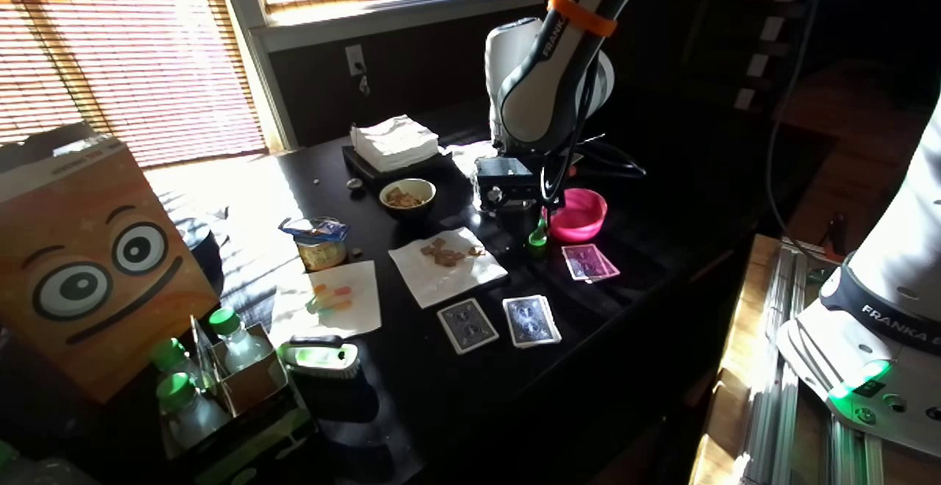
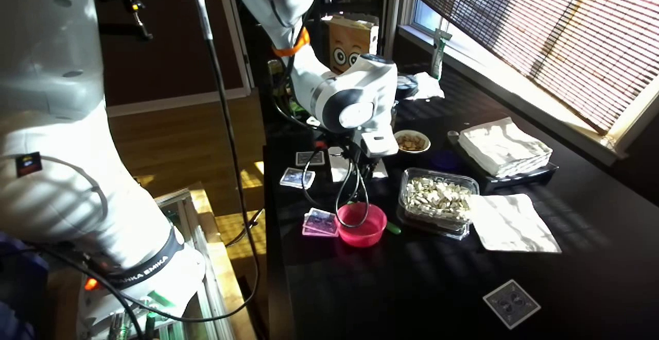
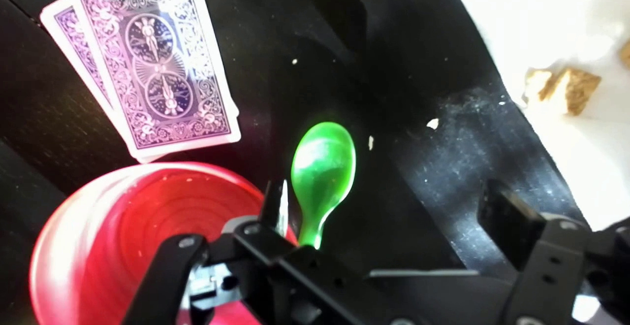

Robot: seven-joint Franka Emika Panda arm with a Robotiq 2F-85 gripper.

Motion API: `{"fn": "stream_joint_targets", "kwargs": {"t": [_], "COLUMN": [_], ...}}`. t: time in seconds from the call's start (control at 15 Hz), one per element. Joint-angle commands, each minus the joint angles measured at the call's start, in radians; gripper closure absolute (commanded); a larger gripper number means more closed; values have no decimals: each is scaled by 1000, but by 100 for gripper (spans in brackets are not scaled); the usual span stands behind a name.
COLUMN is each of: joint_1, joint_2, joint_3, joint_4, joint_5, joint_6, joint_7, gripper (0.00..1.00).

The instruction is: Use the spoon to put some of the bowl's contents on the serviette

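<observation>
The green spoon lies on the dark table beside the pink bowl; its handle is hidden behind my gripper in the wrist view. It also shows in both exterior views. My gripper is open and empty above the spoon, with the spoon's neck near the left finger. The pale cream bowl with brown bits stands behind the serviette, also in an exterior view. The white serviette lies flat with brown bits on it; its edge shows in the wrist view, and the arm partly covers it in an exterior view.
The pink bowl stands close to the gripper's left finger. Playing cards lie beside it. A clear dish of white pieces stands near the spoon. A napkin stack, an opened can and a paper with coloured pieces are around.
</observation>
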Motion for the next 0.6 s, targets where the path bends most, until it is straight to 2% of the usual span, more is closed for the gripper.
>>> {"fn": "stream_joint_targets", "kwargs": {"t": [0.0,0.53], "joint_1": [24,31], "joint_2": [23,43], "joint_3": [-40,-118], "joint_4": [13,28], "joint_5": [-55,-148], "joint_6": [20,16], "joint_7": [61,141], "gripper": [0,0]}}
